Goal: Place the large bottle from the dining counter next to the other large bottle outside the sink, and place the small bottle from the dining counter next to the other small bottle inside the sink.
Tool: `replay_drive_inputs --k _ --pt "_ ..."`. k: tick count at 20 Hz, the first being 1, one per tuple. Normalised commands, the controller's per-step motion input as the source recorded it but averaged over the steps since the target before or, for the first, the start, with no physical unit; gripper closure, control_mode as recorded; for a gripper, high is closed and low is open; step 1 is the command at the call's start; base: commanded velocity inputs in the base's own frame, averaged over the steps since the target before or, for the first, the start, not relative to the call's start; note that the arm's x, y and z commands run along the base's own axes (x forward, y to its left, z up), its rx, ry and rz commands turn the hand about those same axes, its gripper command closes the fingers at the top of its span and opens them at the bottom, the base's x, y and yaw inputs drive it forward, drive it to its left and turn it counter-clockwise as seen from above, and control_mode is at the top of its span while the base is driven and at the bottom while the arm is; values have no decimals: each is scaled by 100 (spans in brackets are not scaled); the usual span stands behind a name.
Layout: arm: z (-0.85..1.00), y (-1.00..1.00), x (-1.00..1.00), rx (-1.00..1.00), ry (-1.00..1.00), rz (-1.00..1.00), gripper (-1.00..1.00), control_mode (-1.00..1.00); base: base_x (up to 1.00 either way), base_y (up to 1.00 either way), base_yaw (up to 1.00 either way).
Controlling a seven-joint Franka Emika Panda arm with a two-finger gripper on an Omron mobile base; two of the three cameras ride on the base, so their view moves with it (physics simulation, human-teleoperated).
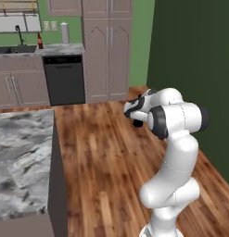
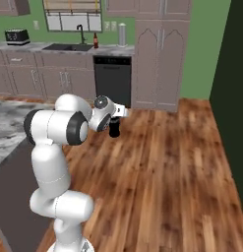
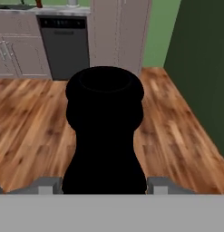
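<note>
A black bottle [image 3: 104,136] is clamped between the jaws of the gripper [image 3: 104,185] and is carried above the wood floor [image 1: 102,162], clear of the marble dining counter [image 1: 21,157]. A brown bottle [image 2: 96,40] is seen upright on the far counter just beside the sink [image 2: 69,47]. A dishwasher [image 2: 112,78] is noted below that counter.
</note>
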Motion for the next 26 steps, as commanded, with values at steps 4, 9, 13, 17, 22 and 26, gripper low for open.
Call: replay_drive_inputs --k 4,9,13,17,22,26 --pt "0 0 0 0 0 0 100 100 100 -19 -2" --pt "0 0 0 0 0 0 100 100 100 -7 -3" --pt "0 0 0 0 0 0 100 100 100 0 -2" --pt "0 0 0 0 0 0 100 100 100 0 -1" --pt "0 0 0 0 0 0 100 100 100 0 -2" --pt "0 0 0 0 0 0 100 100 100 0 -2"
